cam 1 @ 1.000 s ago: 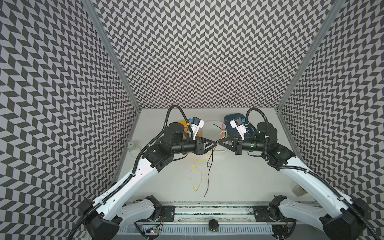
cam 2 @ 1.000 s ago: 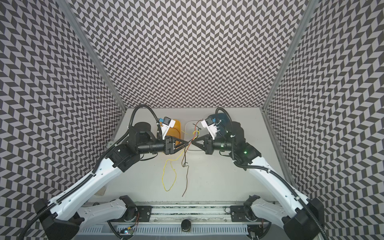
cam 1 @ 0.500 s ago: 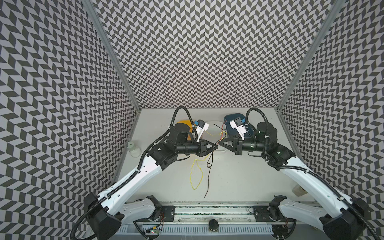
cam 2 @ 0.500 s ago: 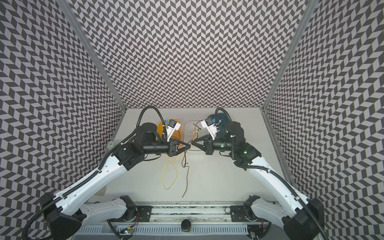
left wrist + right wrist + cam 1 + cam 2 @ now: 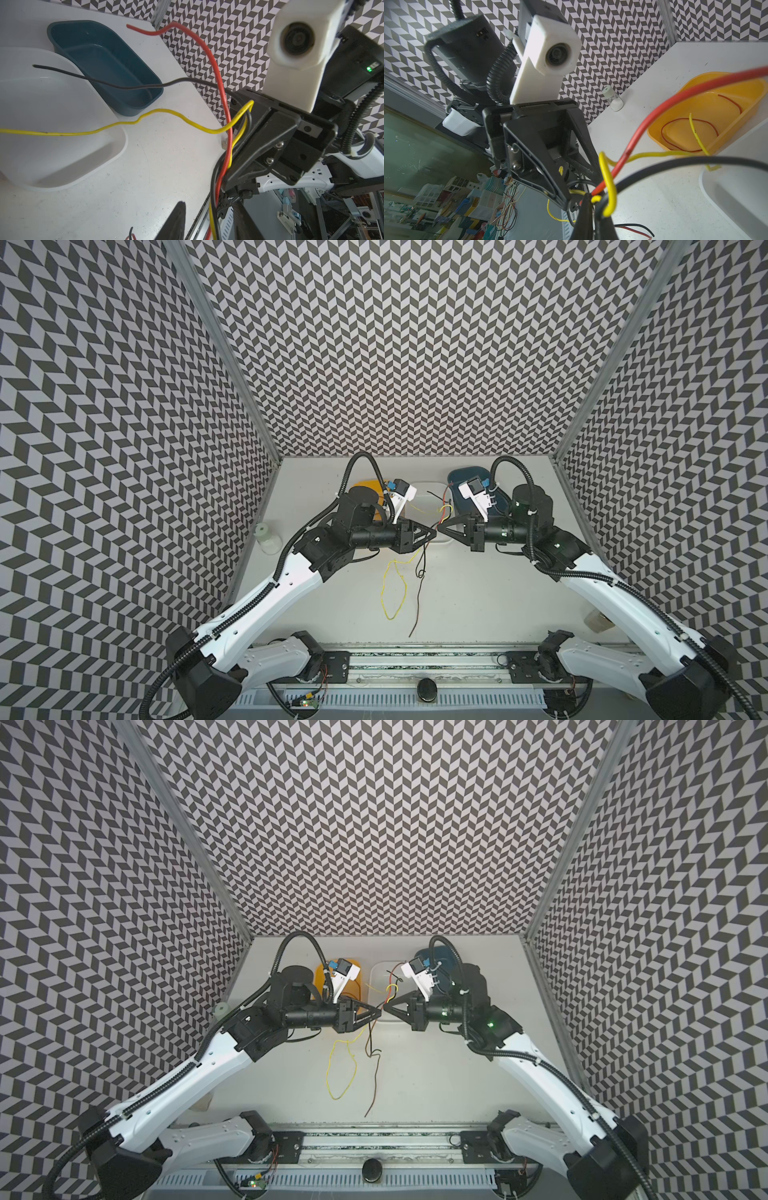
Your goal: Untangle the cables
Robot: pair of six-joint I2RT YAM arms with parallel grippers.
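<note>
Cables: three thin wires, the red cable, black cable and yellow cable, bunched at one crossing point. The bunch is held up off the counter, mid-scene, just in front of the white tray. Upper free ends fan out over the white tray and toward the blue tray. In the right wrist view the yellow one hooks over the bunch. Lower tails, a yellow loop and a dark strand, drop toward the near edge in both top views; can't tell if they rest on the counter. All are kinked, glossy and look springy, so they'll likely hold their bends. The right end effector is clamped tight on the bunch, and all three strands seem to run through its tips. The left end effector sits tip to tip with it. The left wrist view shows its fingers partly apart with the wires running through the gap, pinching nothing I can see. Step, as I read it: mid-untangle, with the right anchoring the knot and the left lining up to pick one strand. The next move calls for the left to close on a single wire just beside the right's grip, then draw it away along its length. The strands touch there, so catching two is the risk. The orange tray holds a thin red wire loop, probably one cable sorted; the three in hand are not separated yet.
</note>
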